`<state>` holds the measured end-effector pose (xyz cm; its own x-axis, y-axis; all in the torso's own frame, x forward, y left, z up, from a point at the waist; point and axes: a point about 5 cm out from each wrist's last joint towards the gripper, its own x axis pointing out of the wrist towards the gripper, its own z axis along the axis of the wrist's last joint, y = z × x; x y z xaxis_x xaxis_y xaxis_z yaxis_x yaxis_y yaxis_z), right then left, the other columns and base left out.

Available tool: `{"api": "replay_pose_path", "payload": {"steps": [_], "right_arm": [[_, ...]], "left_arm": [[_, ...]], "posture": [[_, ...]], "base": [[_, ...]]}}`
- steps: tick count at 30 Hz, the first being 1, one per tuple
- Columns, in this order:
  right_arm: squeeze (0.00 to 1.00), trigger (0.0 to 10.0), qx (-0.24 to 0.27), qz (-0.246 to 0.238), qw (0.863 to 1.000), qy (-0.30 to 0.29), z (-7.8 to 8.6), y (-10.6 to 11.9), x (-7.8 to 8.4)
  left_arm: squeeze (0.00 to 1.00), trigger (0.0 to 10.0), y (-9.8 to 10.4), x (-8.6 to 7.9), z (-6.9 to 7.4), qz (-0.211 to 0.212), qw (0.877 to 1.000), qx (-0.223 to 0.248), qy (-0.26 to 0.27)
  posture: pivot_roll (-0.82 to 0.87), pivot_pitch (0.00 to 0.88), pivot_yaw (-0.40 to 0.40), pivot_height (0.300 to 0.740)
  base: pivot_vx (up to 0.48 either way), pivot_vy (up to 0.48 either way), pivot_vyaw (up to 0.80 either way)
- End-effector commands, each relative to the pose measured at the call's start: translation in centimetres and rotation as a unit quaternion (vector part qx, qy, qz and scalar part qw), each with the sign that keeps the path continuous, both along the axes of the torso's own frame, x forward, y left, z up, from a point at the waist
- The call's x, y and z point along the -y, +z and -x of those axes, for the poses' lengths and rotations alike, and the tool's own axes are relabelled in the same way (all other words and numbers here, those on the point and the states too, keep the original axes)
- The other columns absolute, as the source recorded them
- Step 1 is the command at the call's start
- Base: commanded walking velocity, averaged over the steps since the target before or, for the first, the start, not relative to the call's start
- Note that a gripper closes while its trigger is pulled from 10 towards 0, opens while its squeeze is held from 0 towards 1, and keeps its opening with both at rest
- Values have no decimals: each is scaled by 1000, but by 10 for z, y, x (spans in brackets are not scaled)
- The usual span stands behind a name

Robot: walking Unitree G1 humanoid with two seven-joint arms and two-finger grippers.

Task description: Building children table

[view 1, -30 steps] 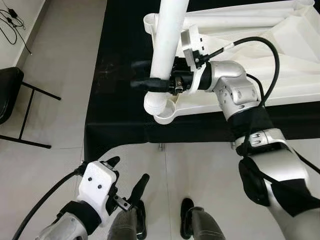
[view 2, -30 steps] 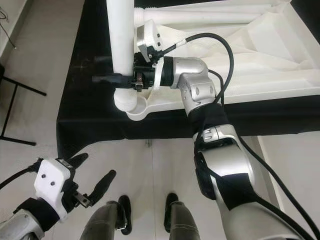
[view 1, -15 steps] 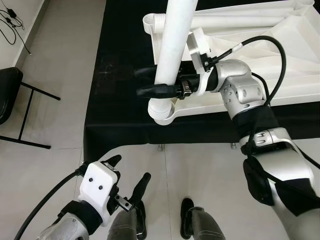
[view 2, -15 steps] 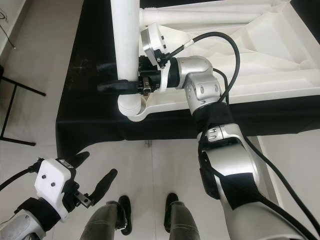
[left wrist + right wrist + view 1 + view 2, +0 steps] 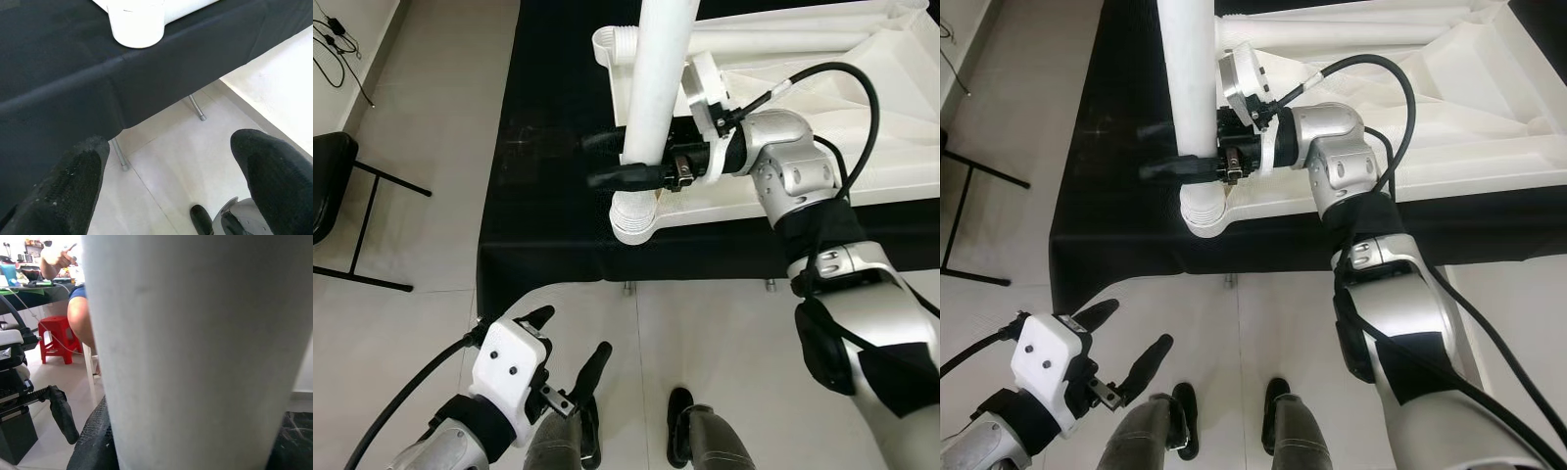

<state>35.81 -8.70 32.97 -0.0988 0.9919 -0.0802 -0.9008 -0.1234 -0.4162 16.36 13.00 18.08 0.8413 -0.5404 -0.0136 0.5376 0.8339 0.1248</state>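
Observation:
A long white table leg stands nearly upright with my right gripper shut on it. Its ribbed lower end rests at the round corner socket of the white tabletop, which lies upside down on the black-clothed table. A second white leg lies along the tabletop's far side. In the right wrist view the held leg is seen close up. My left gripper hangs open low in front of the table, holding nothing; its fingers frame the table edge and floor.
A black chair stands at the left on the tiled floor, with cables near the wall. My feet are close to the table's front edge. A seated person and a red stool are behind the leg.
My right gripper has shifted the leg rightward and straightened it, bringing its lower end from beside the corner socket to over it. The left gripper has barely moved.

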Motion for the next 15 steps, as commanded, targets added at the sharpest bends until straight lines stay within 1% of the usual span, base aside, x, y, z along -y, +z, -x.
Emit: {"api": "replay_pose_path", "payload": {"steps": [1, 2, 4, 6, 10, 15], "right_arm": [[0, 10000, -17, 40, 999, 7, -1, -15, -5], [0, 10000, -17, 40, 999, 7, -1, -15, -5], [0, 10000, -16, 57, 998, 19, 0, -17, -7], [0, 10000, -16, 57, 998, 19, 0, -17, -7], [0, 10000, 1, 112, 993, 49, 7, -23, -15], [0, 10000, 10, 123, 991, 57, 9, -23, -20]], "left_arm": [[0, 10000, -4, 0, 2, -1, 1000, -8, 0], [0, 10000, -4, 0, 2, -1, 1000, -8, 0], [0, 10000, -4, 0, 2, -1, 1000, -8, -1], [0, 10000, -4, 0, 2, -1, 1000, -8, -1], [0, 10000, -4, 0, 1, -1, 1000, -7, -1], [0, 10000, -4, 0, 1, -1, 1000, -7, -1]], "posture": [[102, 407, 73, 740], [102, 407, 73, 740], [100, 409, 74, 740], [100, 409, 74, 740], [99, 409, 74, 740], [95, 410, 73, 740]], "base": [[0, 0, 0], [0, 0, 0], [0, 0, 0], [0, 0, 0], [0, 0, 0], [0, 0, 0]]}}
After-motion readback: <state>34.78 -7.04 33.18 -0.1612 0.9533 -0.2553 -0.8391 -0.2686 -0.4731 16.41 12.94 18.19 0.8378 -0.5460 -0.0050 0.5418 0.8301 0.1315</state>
